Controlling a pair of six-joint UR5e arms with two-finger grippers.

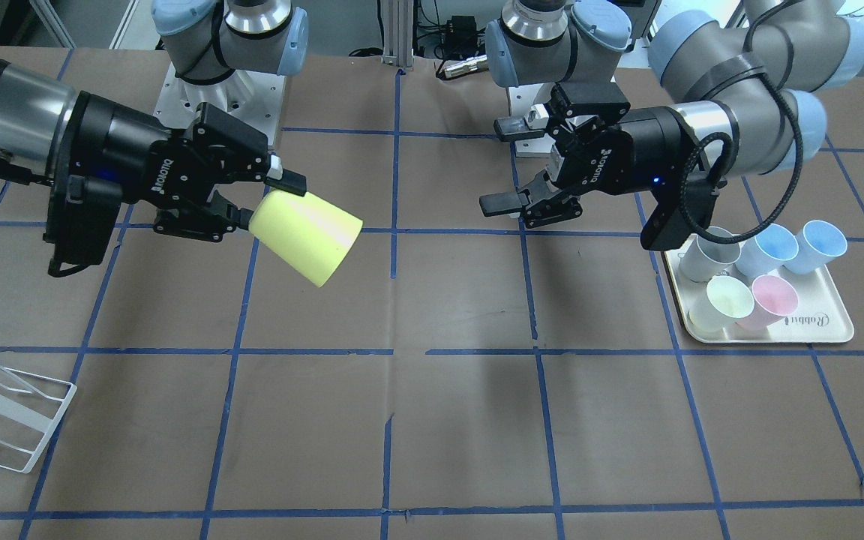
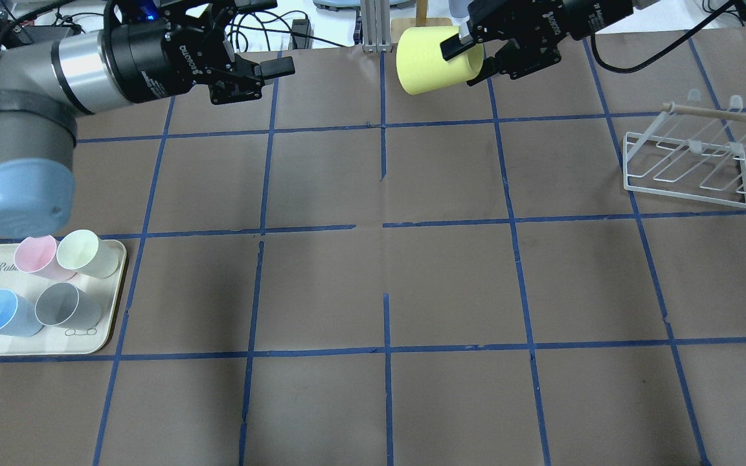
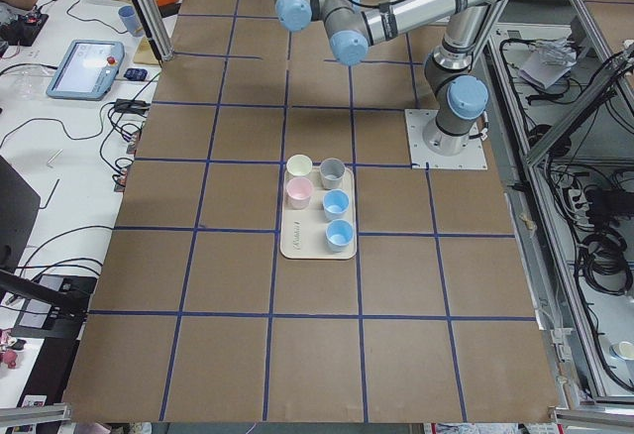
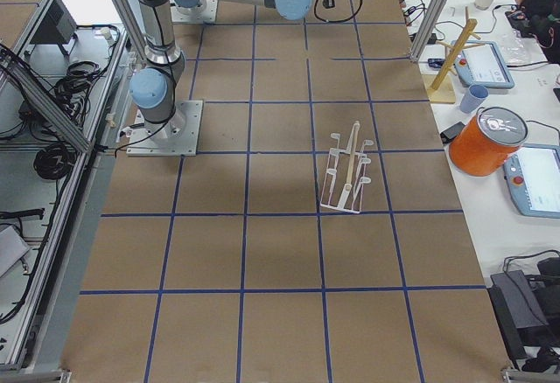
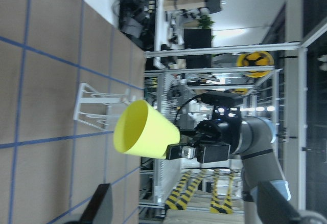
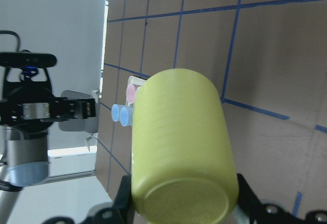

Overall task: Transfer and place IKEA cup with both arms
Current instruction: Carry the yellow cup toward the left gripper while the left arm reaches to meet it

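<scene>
- Exterior front-facing view: finds the IKEA cup [image 1: 308, 236] on its side in the air above the table [image 1: 462, 420], held by the right gripper [image 1: 267, 199]
- Records that gripper's fingers clamped on the cup's narrow base end, one above and one below
- Confirms from the left wrist-mounted view the open mouth turned toward the left gripper [image 1: 502, 165]
- Notes the left gripper's fingers spread wide apart, gripping nothing, well apart from the cup's mouth
- Locates a tray [image 1: 829, 334] at the left arm's [image 1: 739, 127] end of the table, five pastel cups [image 1: 773, 296] standing on it
- Locates a white wire rack [image 1: 4, 420] at the right arm's [image 1: 19, 112] end
</scene>
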